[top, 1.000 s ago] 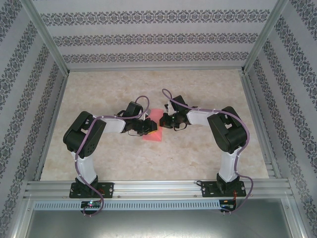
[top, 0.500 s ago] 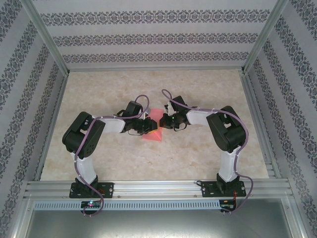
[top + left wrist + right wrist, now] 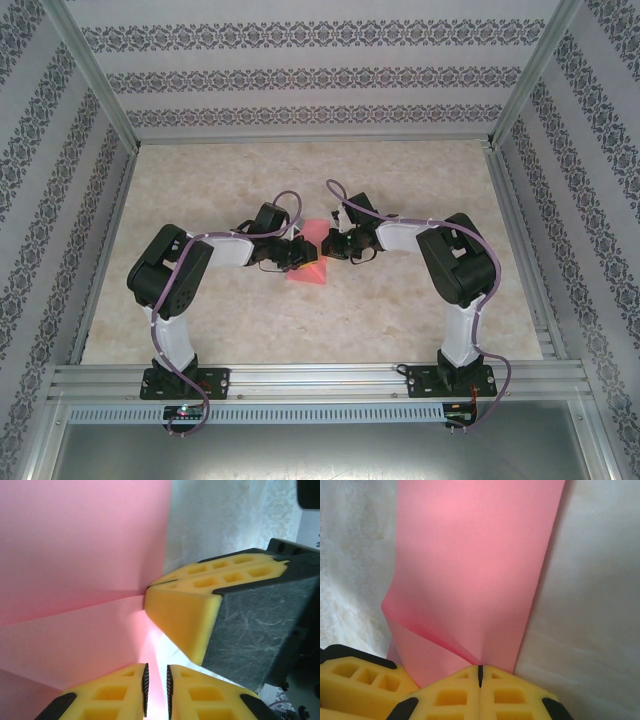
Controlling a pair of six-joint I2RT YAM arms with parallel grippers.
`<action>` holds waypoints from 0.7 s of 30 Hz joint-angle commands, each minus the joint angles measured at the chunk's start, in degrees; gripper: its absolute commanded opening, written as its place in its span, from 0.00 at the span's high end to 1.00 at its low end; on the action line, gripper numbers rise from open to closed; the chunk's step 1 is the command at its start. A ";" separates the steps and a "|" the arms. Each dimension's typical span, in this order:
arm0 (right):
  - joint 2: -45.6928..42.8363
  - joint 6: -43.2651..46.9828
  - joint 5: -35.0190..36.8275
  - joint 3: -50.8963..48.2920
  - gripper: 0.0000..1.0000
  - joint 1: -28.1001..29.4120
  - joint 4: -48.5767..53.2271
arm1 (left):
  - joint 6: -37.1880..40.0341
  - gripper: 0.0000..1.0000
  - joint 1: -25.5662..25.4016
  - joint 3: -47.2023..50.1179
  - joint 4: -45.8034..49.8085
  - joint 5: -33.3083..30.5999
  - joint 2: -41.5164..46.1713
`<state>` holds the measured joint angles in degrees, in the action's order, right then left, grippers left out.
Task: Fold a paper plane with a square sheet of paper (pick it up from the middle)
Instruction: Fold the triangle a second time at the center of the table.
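Pink paper (image 3: 311,276) lies at the centre of the table (image 3: 420,180), between the two tools, its visible length running away from the bases. Right gripper (image 3: 480,670): fingers pressed together on the sheet's edge, and a crease (image 3: 100,596) runs out from the tip, so it looks pinched there. Left gripper (image 3: 156,675): narrow slit between the pads (image 3: 145,687), pink showing in it; real bite unclear. Tips oppose at one edge, equally near. Next fold likely pivots on that pinch.

Bright even light, soft shadows, close wrist views perhaps overexposed
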<state>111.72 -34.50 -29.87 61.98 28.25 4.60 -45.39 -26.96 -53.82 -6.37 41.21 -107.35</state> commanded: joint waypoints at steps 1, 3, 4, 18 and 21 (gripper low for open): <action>1.35 0.33 -0.24 1.04 0.97 0.05 2.00 | 1.34 0.79 -0.55 -0.59 2.50 -1.31 -1.11; 1.31 0.40 -0.20 1.13 0.95 0.02 2.25 | 1.35 0.80 -0.57 -0.52 2.52 -1.47 -1.02; 1.31 0.40 -0.19 1.05 0.95 0.09 2.33 | 1.31 0.80 -0.55 -0.54 2.59 -1.48 -1.02; 1.74 1.18 -0.37 1.22 0.99 0.12 2.66 | 1.16 0.80 -0.55 0.07 3.62 -3.48 -0.67; 1.70 1.36 -0.54 1.31 1.00 0.15 2.47 | 1.18 0.81 -0.60 0.25 3.91 -4.02 -0.46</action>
<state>111.94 -34.37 -30.06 62.41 28.25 5.26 -45.25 -26.96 -53.82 -4.38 38.72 -107.42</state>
